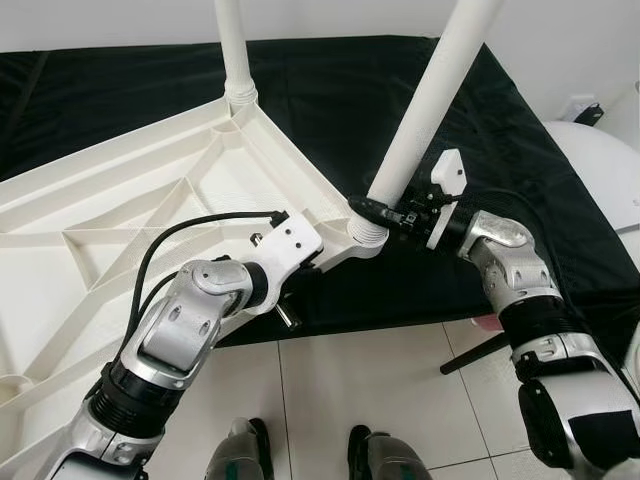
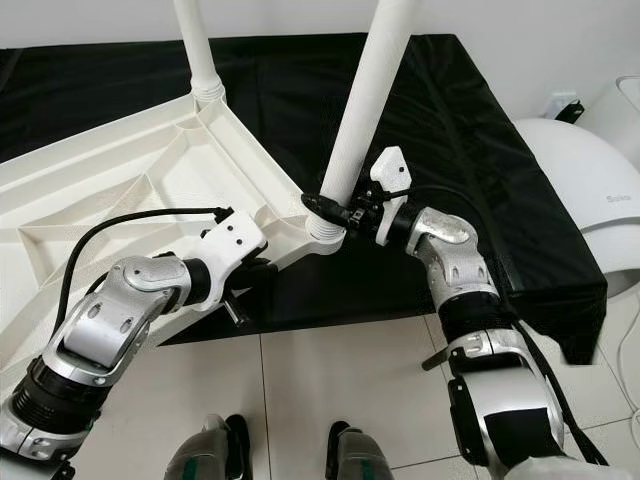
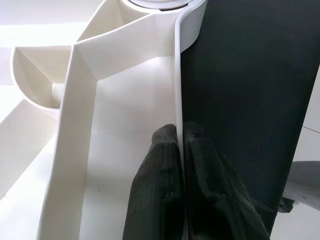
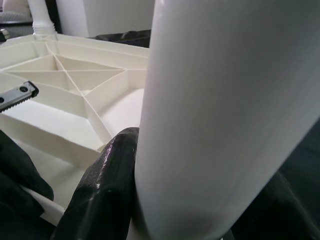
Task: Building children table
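White plastic tabletop (image 1: pixel 150 190) lies underside up on a black-covered table (image 1: pixel 350 100). My left hand (image 3: pixel 180 150) pinches its near rim shut. My right hand (image 1: pixel 385 212) is clenched around the tilted near leg (image 1: pixel 430 90) just above its corner socket; both legs are cut off above

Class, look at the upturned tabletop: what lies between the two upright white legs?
In the left eye view, the tabletop's raised rim edge joins the far leg and near leg, with black cloth behind.

The white ribbed tabletop (image 1: pixel 150 200) lies upside down on black cloth, two round legs (image 1: pixel 430 100) standing in corner sockets.
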Robot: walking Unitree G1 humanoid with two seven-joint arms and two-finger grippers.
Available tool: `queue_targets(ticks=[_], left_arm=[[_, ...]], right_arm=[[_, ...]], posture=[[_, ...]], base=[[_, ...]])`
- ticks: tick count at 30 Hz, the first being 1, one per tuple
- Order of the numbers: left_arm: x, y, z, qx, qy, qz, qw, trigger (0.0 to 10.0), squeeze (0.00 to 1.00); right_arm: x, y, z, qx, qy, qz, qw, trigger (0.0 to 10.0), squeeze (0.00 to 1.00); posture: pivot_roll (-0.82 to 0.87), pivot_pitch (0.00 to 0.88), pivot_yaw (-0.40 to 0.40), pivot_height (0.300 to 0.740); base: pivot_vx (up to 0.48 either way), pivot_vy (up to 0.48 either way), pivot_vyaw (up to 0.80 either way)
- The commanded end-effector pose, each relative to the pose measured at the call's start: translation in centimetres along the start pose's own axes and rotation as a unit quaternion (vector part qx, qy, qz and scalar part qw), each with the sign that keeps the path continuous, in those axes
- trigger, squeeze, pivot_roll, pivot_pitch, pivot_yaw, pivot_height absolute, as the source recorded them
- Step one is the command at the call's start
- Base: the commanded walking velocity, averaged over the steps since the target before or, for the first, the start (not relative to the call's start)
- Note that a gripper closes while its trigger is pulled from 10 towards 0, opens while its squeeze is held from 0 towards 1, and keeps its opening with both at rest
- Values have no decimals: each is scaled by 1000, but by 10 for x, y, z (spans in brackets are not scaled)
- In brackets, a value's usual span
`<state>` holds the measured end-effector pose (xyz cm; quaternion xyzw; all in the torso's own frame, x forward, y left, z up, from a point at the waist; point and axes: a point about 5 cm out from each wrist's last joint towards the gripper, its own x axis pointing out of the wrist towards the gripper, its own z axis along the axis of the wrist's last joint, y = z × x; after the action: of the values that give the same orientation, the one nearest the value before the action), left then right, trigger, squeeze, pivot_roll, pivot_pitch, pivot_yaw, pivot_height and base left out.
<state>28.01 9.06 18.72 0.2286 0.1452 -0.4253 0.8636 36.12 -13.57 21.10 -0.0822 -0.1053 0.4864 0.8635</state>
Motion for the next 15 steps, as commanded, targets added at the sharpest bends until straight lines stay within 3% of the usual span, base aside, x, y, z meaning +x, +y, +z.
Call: queue_targets(ticks=[1, 15], left_arm=[[-4, 0, 9, 12, -23, 30, 999, 10000, 0], [-3, -1, 10, 13, -25, 29, 999, 10000, 0]], right_arm=[[-3, 0, -7, -1, 21, 6, 1000, 10000, 0], [0, 15, -21, -9, 23, 30, 999, 10000, 0]], posture=[[-64, 206, -39, 740], [-69, 197, -35, 740]], base=[[0, 0, 0], [0, 0, 0]])
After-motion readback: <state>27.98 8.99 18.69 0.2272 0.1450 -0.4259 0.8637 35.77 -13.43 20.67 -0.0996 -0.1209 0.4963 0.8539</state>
